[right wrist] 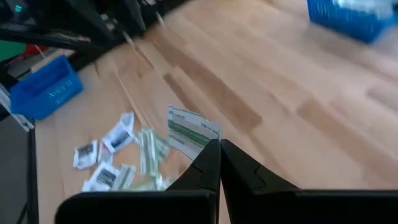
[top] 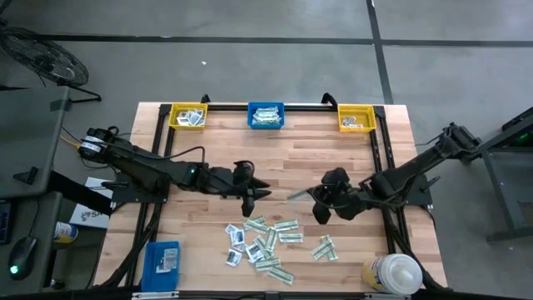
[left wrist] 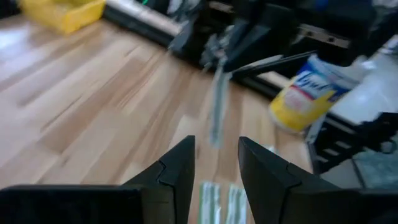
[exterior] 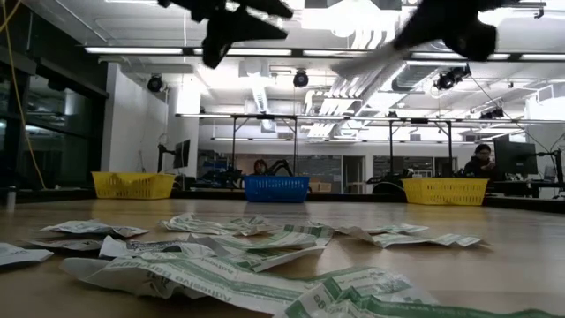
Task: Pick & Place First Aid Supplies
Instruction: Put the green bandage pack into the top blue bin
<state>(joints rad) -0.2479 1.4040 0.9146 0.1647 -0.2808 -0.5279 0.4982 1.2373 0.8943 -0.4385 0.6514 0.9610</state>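
The first aid supplies, small white packets and green-and-white strips, lie in a loose pile (top: pixel 265 242) on the wooden table near its front edge; they fill the foreground of the low view (exterior: pixel 247 252). My right gripper (top: pixel 311 197) hangs above the table, right of centre, shut on one green-and-white strip packet (right wrist: pixel 189 132). My left gripper (top: pixel 256 193) hovers left of centre, facing it, open (left wrist: pixel 216 158) with nothing between its fingers. My right gripper pinches one end of the strip packet (right wrist: pixel 204 140) between its two fingertips. The fingers come from the table's right, slanting down. The packet (top: pixel 296 195) sticks out past the fingertips toward the left gripper, lifted clear of the table.
Along the far edge stand a yellow bin (top: pixel 188 116), a blue bin (top: pixel 266 115) and another yellow bin (top: pixel 356 118), each with packets inside. A blue bin (top: pixel 162 260) sits at the near left, and a white-capped bottle (top: pixel 391 273) at the near right. Bare wood lies between pile and bins.
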